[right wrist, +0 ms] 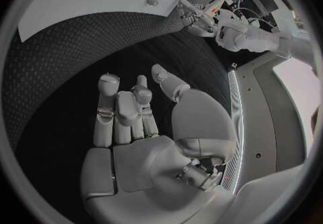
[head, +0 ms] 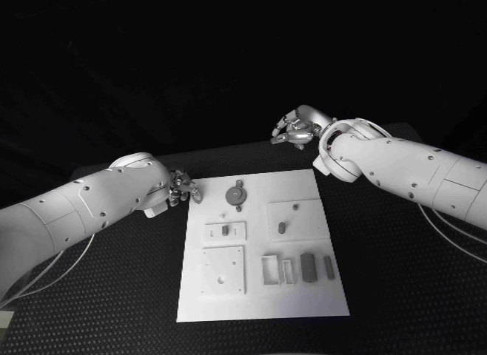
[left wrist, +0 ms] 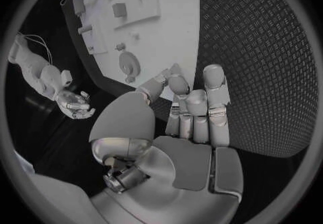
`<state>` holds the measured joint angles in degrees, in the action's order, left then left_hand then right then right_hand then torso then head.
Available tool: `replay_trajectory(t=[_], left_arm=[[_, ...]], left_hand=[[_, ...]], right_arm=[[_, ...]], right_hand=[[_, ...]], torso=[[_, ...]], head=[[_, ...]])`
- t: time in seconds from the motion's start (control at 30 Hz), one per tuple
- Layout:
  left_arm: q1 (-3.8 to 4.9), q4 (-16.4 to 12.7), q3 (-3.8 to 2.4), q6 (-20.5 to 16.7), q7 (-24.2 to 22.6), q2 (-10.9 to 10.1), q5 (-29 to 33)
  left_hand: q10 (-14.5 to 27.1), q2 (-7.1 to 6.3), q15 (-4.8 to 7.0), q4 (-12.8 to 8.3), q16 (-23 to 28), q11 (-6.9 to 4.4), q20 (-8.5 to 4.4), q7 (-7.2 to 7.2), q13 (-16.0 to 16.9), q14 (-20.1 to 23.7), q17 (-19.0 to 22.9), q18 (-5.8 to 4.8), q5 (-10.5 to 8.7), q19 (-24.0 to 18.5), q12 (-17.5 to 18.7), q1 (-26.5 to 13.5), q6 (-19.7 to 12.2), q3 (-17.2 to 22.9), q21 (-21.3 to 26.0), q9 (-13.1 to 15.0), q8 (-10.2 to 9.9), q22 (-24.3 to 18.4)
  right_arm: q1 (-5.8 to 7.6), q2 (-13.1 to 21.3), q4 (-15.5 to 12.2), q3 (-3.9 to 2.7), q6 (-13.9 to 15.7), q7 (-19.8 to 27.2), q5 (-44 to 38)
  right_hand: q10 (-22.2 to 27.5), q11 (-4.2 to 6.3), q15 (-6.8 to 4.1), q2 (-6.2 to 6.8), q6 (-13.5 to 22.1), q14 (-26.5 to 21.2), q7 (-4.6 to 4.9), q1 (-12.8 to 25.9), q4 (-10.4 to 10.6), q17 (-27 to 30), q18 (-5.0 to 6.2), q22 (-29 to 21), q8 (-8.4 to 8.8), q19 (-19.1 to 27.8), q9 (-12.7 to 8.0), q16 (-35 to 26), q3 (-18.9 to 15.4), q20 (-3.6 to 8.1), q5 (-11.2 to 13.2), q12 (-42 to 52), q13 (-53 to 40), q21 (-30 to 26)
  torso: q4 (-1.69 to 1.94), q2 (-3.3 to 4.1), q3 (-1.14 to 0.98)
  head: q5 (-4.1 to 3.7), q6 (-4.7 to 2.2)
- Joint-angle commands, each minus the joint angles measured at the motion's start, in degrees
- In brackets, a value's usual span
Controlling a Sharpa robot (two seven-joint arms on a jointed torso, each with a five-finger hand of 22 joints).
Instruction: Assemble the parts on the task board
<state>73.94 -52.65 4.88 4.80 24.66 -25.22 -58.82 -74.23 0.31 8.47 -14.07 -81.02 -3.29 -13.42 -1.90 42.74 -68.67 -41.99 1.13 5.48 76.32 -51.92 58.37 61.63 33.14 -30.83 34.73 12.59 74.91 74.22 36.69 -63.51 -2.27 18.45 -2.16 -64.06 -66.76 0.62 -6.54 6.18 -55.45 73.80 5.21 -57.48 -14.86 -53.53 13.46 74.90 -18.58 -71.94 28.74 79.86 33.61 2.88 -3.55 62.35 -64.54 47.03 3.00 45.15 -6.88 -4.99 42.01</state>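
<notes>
Board (head: 262, 303) sits mid-table, near edge bare, with the parts (head: 306, 268) lying on it further up and a round disc (head: 235, 196) near the far end. Left hand (head: 182, 187) hovers just off the board's far-left corner, fingers loosely curled. Right hand (head: 298, 129) is beyond the far edge, empty, fingers apart. My guess at the risk: a low left-hand sweep could nudge the board and shift the parts. No readable writing anywhere.

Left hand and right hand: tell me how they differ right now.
The left hand sits right at the task board's far left corner, while the right hand is raised beyond the board's far edge, well clear of it. In the head view the left hand is plainly seen, the right hand too. The right hand holds nothing, fingers apart; the left hand's fingers are curled in.
</notes>
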Motion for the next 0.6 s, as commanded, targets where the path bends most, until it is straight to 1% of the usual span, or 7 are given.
replay_trajectory(t=[0.03, 0.33, 0.47, 0.5, 0.53, 0.57, 0.6], left_arm=[[-0.01, -0.8, 0.0, -0.6, 0.6, -0.4, 4.1], [0.01, -7.2, 0.01, -2.9, 1.9, -3.8, 6.7], [0.01, -10.4, 0.03, -4.6, 2.1, -5.5, 6.7], [0.01, -11.5, 0.04, -5.2, 2.2, -6.1, 6.7], [0.01, -12.3, 0.04, -5.5, 2.2, -6.5, 6.7], [0.01, -13.2, 0.06, -6.1, 2.3, -7.0, 6.8], [0.01, -14.0, 0.1, -6.7, 2.4, -7.4, 6.8]], left_hand=[[-0.1, 0.65, 1.19, 0.5, -0.4, -0.32, -0.17, -0.93, -0.1, -0.8, 0.1, 1.91, 0.28, 0.4, -0.2, 0.5, 1.8, -0.1, -0.3, 4.6, 2.8, 1.2], [-0.5, 0.28, 1.87, 1.3, -0.7, -1.03, -0.4, -0.2, -0.2, -1.1, 0.1, 1.67, 0.81, 0.8, -0.3, -0.4, 2.8, -0.1, -0.7, 7.1, 4.3, 1.2], [-0.6, 0.0, 2.13, 1.7, -0.8, -1.32, -0.52, 0.11, -0.3, -1.2, 0.1, 1.62, 1.16, 0.9, -0.3, -0.8, 3.3, -0.2, -0.8, 8.2, 5.0, 1.2], [-0.7, -0.15, 2.28, 1.9, -0.8, -1.49, -0.57, 0.28, -0.3, -1.3, 0.1, 1.6, 1.75, 1.0, -0.3, -1.0, 3.6, -0.2, -0.9, 8.7, 5.3, 1.2], [-0.7, -0.25, 2.36, 2.0, -0.8, -1.57, -0.61, 0.38, -0.3, -1.3, 0.1, 1.58, 3.03, 1.0, -0.3, -1.2, 3.8, -0.2, -0.9, 9.0, 5.5, 1.2], [-0.8, -0.1, 2.47, 1.8, -0.9, -1.7, -0.68, 0.49, -0.3, -1.4, 0.1, 1.54, 5.03, 1.1, -0.3, -1.7, 3.9, -0.7, -1.1, 9.6, 5.7, 1.2], [-0.8, -0.04, 2.55, 1.7, -0.9, -1.76, -0.72, 0.58, -0.3, -1.4, 0.1, 1.53, 5.38, 1.1, -0.3, -1.8, 4.0, -0.9, -1.1, 10.0, 5.9, 1.2]], right_arm=[[-0.02, 0.1, -0.1, -0.03, -0.4, 0.5, 0.0], [-0.02, 0.5, -0.3, -0.03, -0.3, 0.5, 0.1], [-0.02, 0.6, -0.3, -0.03, -0.3, 0.5, 0.1], [-0.02, 0.7, -0.2, -0.03, -0.4, 0.5, 0.1], [-0.02, 0.7, -0.2, -0.03, -0.4, 0.5, 0.1], [-0.02, 0.7, -0.3, -0.03, -0.4, 0.5, 0.2], [-0.02, 0.7, -0.3, -0.03, -0.4, 0.5, 0.2]], right_hand=[[0.1, 0.04, -0.33, 0.07, -0.1, -0.3, 0.62, 0.7, 0.3, -0.1, 1.54, 1.0, 0.4, 0.0, 0.1, -0.4, -0.1, 0.28, 0.2, 0.0, 0.1, -0.3], [0.1, 0.04, -0.34, 0.08, -0.1, -0.3, 0.62, 0.7, 0.3, -0.1, 1.54, 1.0, 0.4, 0.0, 0.1, -0.4, -0.1, 0.29, 0.2, 0.0, 0.1, -0.3], [0.1, 0.05, -0.34, 0.09, -0.1, -0.3, 0.62, 0.7, 0.3, -0.1, 1.54, 1.0, 0.4, 0.0, 0.1, -0.4, -0.1, 0.29, 0.2, 0.0, 0.1, -0.3], [0.1, 0.05, -0.34, 0.09, -0.1, -0.3, 0.62, 0.7, 0.3, -0.1, 1.54, 1.0, 0.41, 0.0, 0.1, -0.4, -0.1, 0.29, 0.2, 0.0, 0.1, -0.3], [0.1, 0.05, -0.34, 0.09, -0.1, -0.3, 0.62, 0.7, 0.3, -0.1, 1.54, 1.0, 0.41, 0.0, 0.1, -0.4, -0.1, 0.29, 0.2, 0.0, 0.1, -0.3], [0.1, 0.05, -0.34, 0.1, -0.1, -0.3, 0.62, 0.7, 0.3, -0.1, 1.54, 1.0, 0.41, 0.0, 0.1, -0.4, -0.1, 0.29, 0.2, 0.0, 0.1, -0.3], [0.1, 0.05, -0.34, 0.1, -0.1, -0.3, 0.62, 0.7, 0.3, -0.1, 1.54, 1.0, 0.41, 0.0, 0.1, -0.4, -0.1, 0.29, 0.2, 0.0, 0.1, -0.3]], torso=[[1.31, -0.04, 0.03], [1.45, -0.14, 0.11], [1.39, -0.1, 0.08], [1.37, -0.08, 0.07], [1.39, -0.11, 0.09], [1.36, -0.1, 0.08], [1.33, -0.09, 0.07]], head=[[0.17, 0.03], [0.24, 0.1], [0.34, 0.0], [0.37, -0.05], [0.37, -0.04], [0.39, -0.03], [0.41, 0.0]])
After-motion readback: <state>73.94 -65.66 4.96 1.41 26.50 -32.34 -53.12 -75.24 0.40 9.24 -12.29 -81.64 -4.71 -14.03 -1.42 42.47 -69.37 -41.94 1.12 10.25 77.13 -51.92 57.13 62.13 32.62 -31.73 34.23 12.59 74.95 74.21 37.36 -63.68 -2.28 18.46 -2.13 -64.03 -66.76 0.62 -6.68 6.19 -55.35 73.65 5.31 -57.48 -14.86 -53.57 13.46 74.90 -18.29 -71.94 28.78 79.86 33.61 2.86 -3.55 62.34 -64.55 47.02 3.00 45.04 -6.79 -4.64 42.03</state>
